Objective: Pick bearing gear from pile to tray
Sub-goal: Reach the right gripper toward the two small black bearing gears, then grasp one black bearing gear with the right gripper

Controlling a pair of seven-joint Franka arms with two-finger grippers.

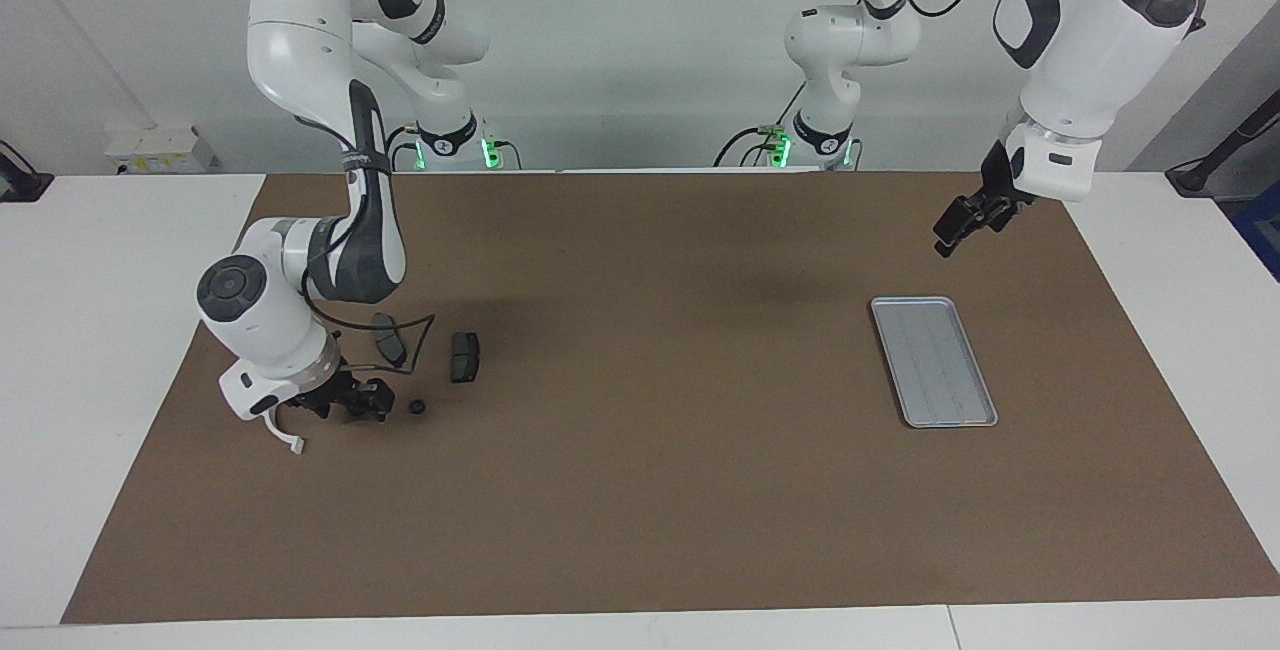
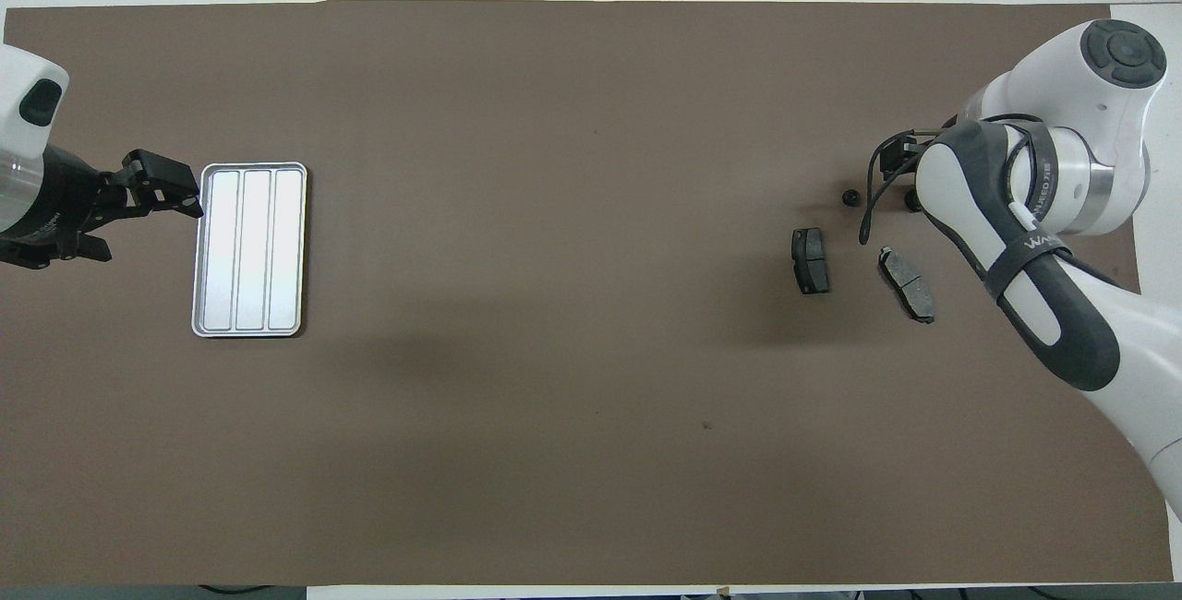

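Observation:
The pile lies toward the right arm's end of the table: two dark grey brake pads (image 1: 465,357) (image 1: 390,340), a small black round piece (image 1: 417,407) and a white curved bracket (image 1: 287,433), partly hidden under the right wrist. The pads (image 2: 810,260) (image 2: 907,283) and the round piece (image 2: 849,198) also show in the overhead view. My right gripper (image 1: 366,401) (image 2: 894,157) is low at the table, right beside the round piece. The light-grey ribbed tray (image 1: 885,308) (image 2: 249,167) lies toward the left arm's end, with no part in it. My left gripper (image 1: 952,233) (image 2: 164,186) waits, raised over the mat beside the tray.
A brown mat (image 1: 650,490) covers most of the white table (image 1: 100,330). A black cable (image 1: 415,322) from the right arm loops down over the pile between the brake pads.

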